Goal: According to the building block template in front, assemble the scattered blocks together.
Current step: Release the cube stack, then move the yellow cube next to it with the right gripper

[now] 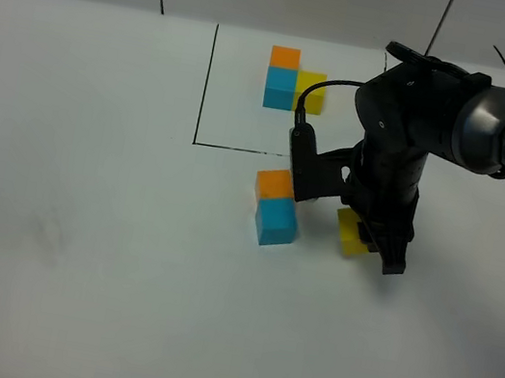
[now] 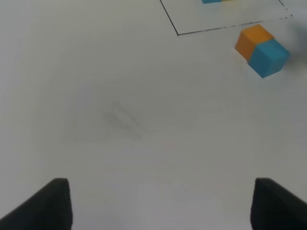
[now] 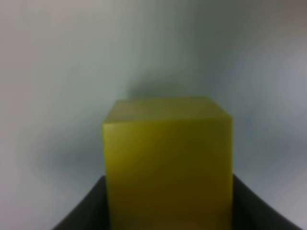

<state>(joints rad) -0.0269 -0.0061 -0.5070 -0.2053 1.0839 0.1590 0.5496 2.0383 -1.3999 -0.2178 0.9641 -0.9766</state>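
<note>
Yellow block [image 3: 168, 163] clamped in right hand [image 1: 371, 237], above table [image 1: 81, 218]

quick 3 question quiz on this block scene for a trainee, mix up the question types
1. True or false: the right gripper is shut on the yellow cube.
2. Which loose cube touches the orange cube? A) blue B) yellow C) none
3. Fill in: the left gripper is ___ over bare table.

Key:
1. True; the right wrist view shows it between the fingers.
2. A, the blue cube.
3. Open; nothing lies between its fingers.
</note>
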